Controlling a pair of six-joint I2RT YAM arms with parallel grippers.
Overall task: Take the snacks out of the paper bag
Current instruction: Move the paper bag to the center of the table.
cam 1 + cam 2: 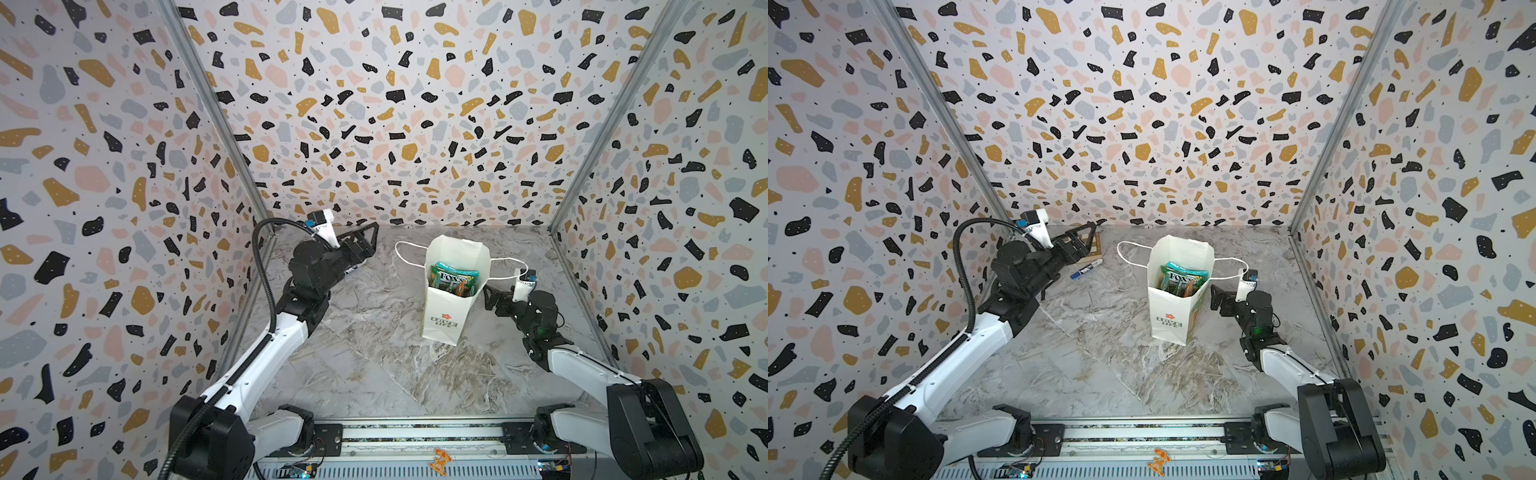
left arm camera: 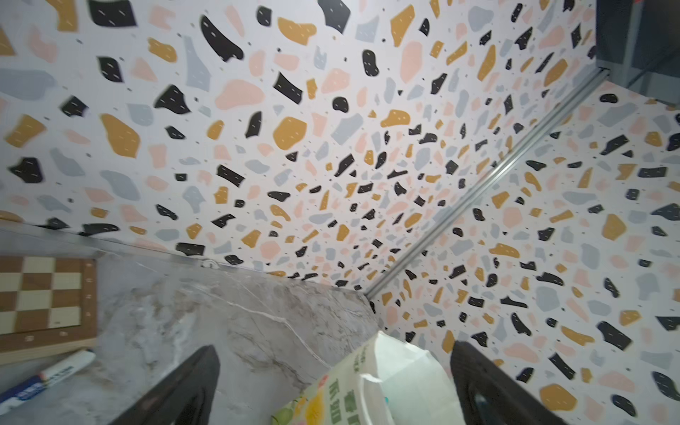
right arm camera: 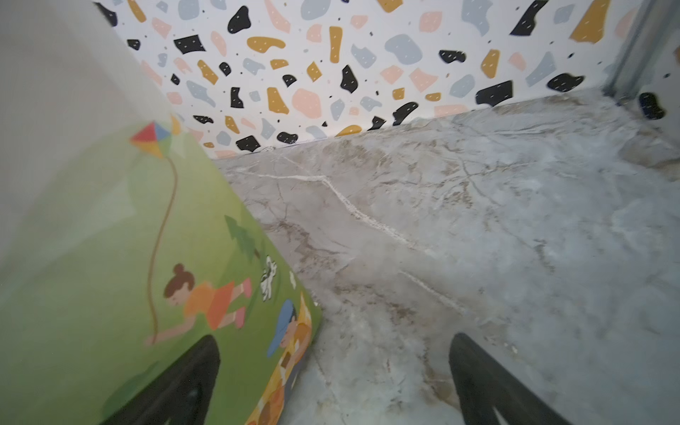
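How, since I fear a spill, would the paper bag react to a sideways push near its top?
Probably tippy: the paper bag stands tall on a narrow base, with the snacks sitting high near its mouth. Its thin walls would likely buckle rather than resist. On the smooth marble table it might slide first.

1 paper bag [image 1: 442, 307], 3+ snack pkts [image 1: 453, 279] showing, 1 marker [image 1: 1086, 268], 1 chessboard [image 2: 48, 294]

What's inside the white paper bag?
Shiny candy packets poke up inside the bag: teal, green marked FOX'S, a bit of orange. The bag's walls hide their lower parts and anything beneath.
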